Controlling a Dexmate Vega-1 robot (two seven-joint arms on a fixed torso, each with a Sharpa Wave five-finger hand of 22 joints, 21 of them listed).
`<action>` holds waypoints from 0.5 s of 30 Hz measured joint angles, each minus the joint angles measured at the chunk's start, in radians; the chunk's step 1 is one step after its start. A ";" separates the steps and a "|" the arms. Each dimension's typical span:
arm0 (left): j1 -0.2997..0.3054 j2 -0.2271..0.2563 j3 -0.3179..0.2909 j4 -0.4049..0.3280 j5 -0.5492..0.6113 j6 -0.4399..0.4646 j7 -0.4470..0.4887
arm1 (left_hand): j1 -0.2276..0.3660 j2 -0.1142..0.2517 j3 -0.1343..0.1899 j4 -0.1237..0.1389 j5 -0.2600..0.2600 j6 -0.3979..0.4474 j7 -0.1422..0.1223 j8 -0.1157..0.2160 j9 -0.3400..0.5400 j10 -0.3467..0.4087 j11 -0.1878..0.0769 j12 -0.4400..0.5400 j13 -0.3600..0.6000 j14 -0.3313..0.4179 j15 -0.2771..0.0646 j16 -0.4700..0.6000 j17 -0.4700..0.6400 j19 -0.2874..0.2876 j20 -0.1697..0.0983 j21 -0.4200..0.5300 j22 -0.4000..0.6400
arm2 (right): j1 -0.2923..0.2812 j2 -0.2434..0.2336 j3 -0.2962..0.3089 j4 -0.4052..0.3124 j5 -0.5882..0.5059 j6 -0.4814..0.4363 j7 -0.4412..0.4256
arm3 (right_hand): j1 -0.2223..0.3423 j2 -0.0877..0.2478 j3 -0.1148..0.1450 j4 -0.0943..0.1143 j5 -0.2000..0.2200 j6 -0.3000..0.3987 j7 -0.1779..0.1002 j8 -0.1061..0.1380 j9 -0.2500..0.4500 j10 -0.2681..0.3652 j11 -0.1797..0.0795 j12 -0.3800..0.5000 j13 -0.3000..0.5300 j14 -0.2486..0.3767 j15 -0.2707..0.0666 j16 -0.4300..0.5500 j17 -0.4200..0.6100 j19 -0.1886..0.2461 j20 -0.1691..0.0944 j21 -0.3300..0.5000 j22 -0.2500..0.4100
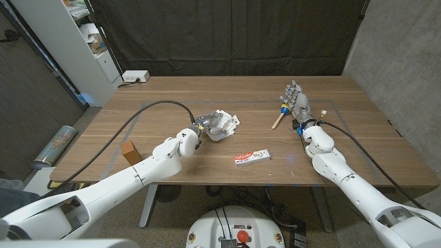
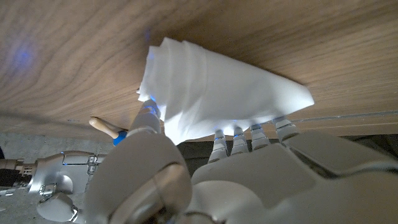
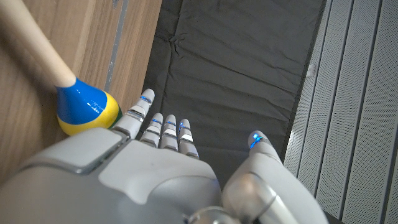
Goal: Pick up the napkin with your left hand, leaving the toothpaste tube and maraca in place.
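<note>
Napkin (image 1: pixel 220 124) not yet gripped in left hand (image 1: pixel 204 128)

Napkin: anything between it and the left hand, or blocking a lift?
Nothing visible. The left hand is already at the napkin, fingers against its edge in the left wrist view. The toothpaste tube lies apart, nearer the robot, and the maraca sits off by the right hand. Above the napkin looks free.

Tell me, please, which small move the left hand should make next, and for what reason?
Probably close the fingers on the napkin, then lift straight up. The left hand already has its fingers around the white napkin, which still seems to be at the table. The toothpaste tube and maraca lie apart, so a vertical lift should not disturb them.
</note>
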 measured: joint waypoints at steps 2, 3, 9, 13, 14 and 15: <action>-0.001 -0.002 0.002 0.000 0.004 0.009 0.000 | 0.044 0.022 0.022 -0.003 -0.013 0.021 0.000 0.004 0.000 0.017 -0.001 0.007 0.000 0.016 -0.002 0.003 0.000 0.015 -0.001 0.000 0.001 | -0.001 0.000 0.001 0.001 0.001 0.001 0.001 | 0.000 0.000 0.000 0.000 0.002 0.000 0.000 0.000 0.000 0.000 0.000 0.000 0.000 0.000 0.000 0.000 0.000 0.000 0.000 0.000 0.000; -0.002 -0.004 0.003 0.000 0.007 0.016 0.001 | 0.063 0.031 0.032 -0.004 -0.019 0.028 -0.001 0.004 0.000 0.023 -0.001 0.007 0.000 0.025 -0.003 0.007 0.000 0.023 -0.001 0.000 0.002 | -0.002 0.000 0.001 0.001 0.001 0.001 0.001 | 0.000 0.000 0.000 0.000 0.002 0.000 0.000 0.000 0.000 0.000 0.000 0.000 0.000 0.000 0.000 0.000 0.000 0.000 0.000 0.000 0.000; -0.001 -0.015 0.008 0.001 0.014 0.041 0.022 | 0.265 0.093 0.108 -0.014 -0.020 0.097 0.004 0.011 0.005 0.094 -0.017 0.031 0.000 0.130 -0.026 0.027 0.000 0.160 -0.001 0.039 0.012 | -0.005 0.000 0.002 0.001 0.002 0.001 0.002 | 0.000 0.000 -0.003 -0.003 0.002 0.003 -0.004 0.000 0.000 0.000 0.000 0.000 0.000 0.000 0.000 0.000 0.000 0.000 0.000 0.000 0.000; 0.011 -0.029 0.003 0.003 0.016 0.056 0.053 | 0.412 0.099 0.123 -0.016 0.011 0.154 0.010 0.011 0.009 0.158 -0.037 0.046 0.001 0.242 -0.056 0.058 0.013 0.283 -0.019 0.108 0.012 | -0.007 -0.002 0.002 0.001 0.004 0.002 0.003 | 0.000 0.000 -0.003 -0.003 0.002 0.003 -0.004 0.000 0.000 0.000 0.000 0.000 0.000 0.000 0.000 0.000 0.000 0.000 0.000 0.000 0.000; 0.011 -0.029 0.003 0.003 0.014 0.059 0.058 | 0.435 0.101 0.124 -0.016 0.016 0.167 0.010 0.011 0.010 0.169 -0.043 0.048 0.003 0.267 -0.063 0.067 0.019 0.298 -0.034 0.124 0.012 | -0.008 -0.002 0.002 0.001 0.004 0.002 0.003 | 0.000 0.000 -0.003 -0.003 0.002 0.003 -0.004 0.000 0.000 0.000 0.000 0.000 0.000 0.000 0.000 0.000 0.000 0.000 0.000 0.000 0.000; 0.016 -0.034 -0.001 0.004 0.010 0.062 0.065 | 0.453 0.105 0.122 -0.015 0.020 0.175 0.010 0.011 0.010 0.178 -0.047 0.050 0.004 0.286 -0.069 0.078 0.024 0.304 -0.039 0.141 0.012 | -0.008 -0.002 0.003 0.000 0.004 0.002 0.003 | 0.000 0.000 -0.003 -0.003 0.002 0.003 -0.004 0.000 0.000 0.000 0.000 0.000 0.000 0.000 0.000 0.000 0.000 0.000 0.000 0.000 0.000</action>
